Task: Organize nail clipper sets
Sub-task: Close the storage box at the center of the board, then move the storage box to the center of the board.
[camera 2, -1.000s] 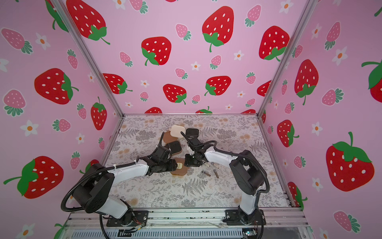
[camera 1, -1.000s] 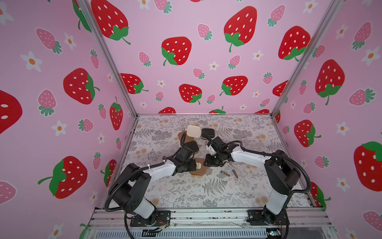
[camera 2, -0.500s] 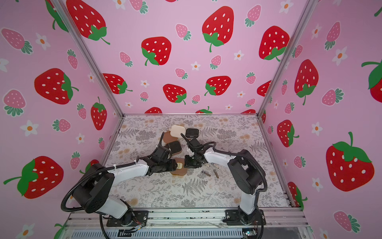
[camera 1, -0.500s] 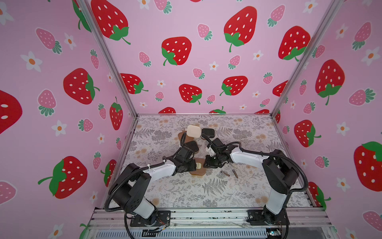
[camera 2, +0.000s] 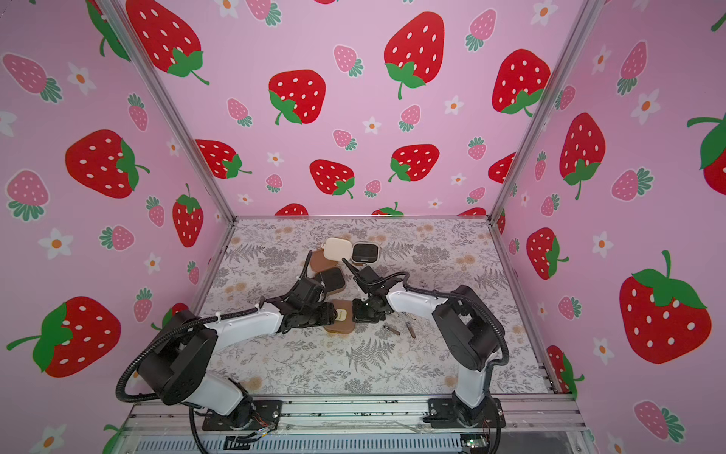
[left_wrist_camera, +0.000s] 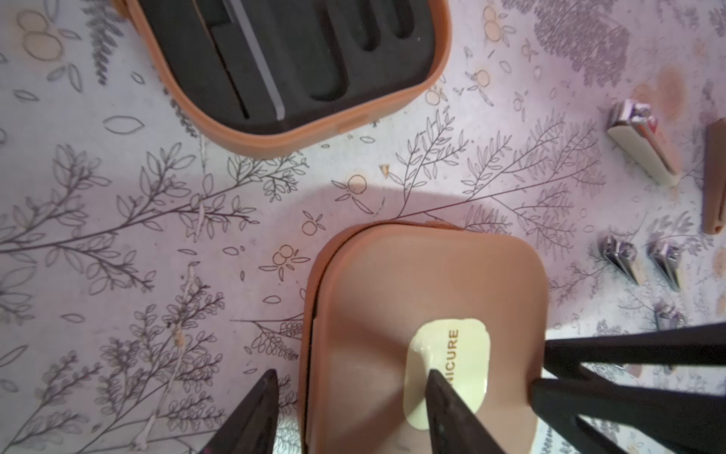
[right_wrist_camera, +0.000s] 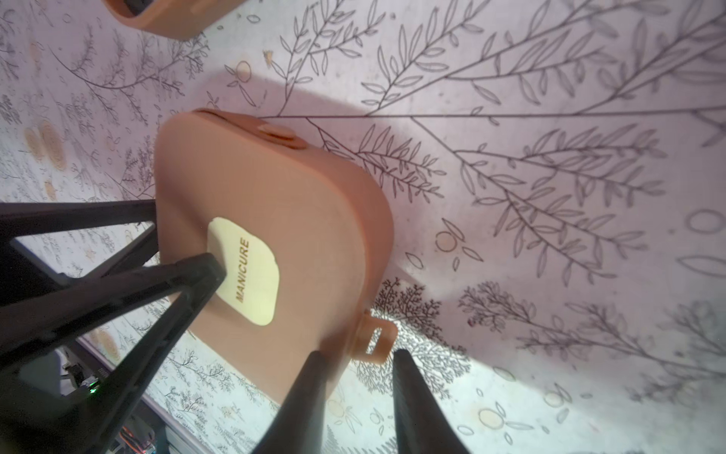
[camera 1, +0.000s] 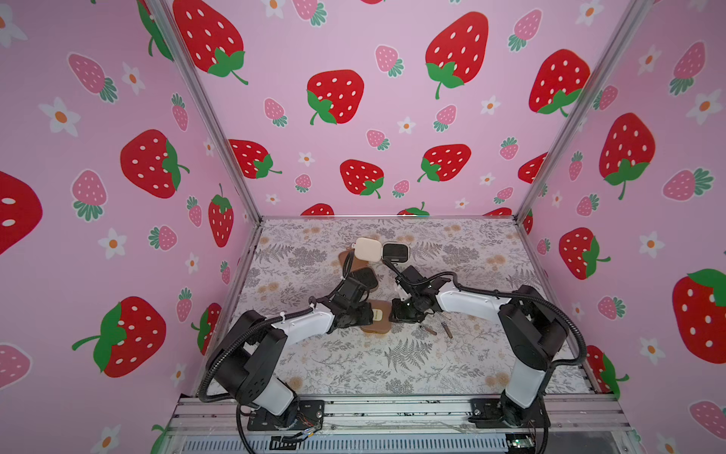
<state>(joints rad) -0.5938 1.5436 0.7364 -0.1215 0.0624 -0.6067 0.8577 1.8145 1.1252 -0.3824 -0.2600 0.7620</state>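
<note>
Centre of the floral mat (camera 1: 393,361), closed brown case (left_wrist_camera: 432,283), rounded-square, matte lid, cream patch (left_wrist_camera: 467,377), left gripper (left_wrist_camera: 349,373) spread, fingertip (left_wrist_camera: 444,397) on patch, right gripper (right_wrist_camera: 358,353) narrowly parted at its right edge, silvery clippers (left_wrist_camera: 644,145) loose alongside.

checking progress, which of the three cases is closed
The brown case with the cream MANICURE patch; the other brown case and the cream case lie open, black insides showing.

The open brown case (left_wrist_camera: 275,145) is cut off at the edge.
</note>
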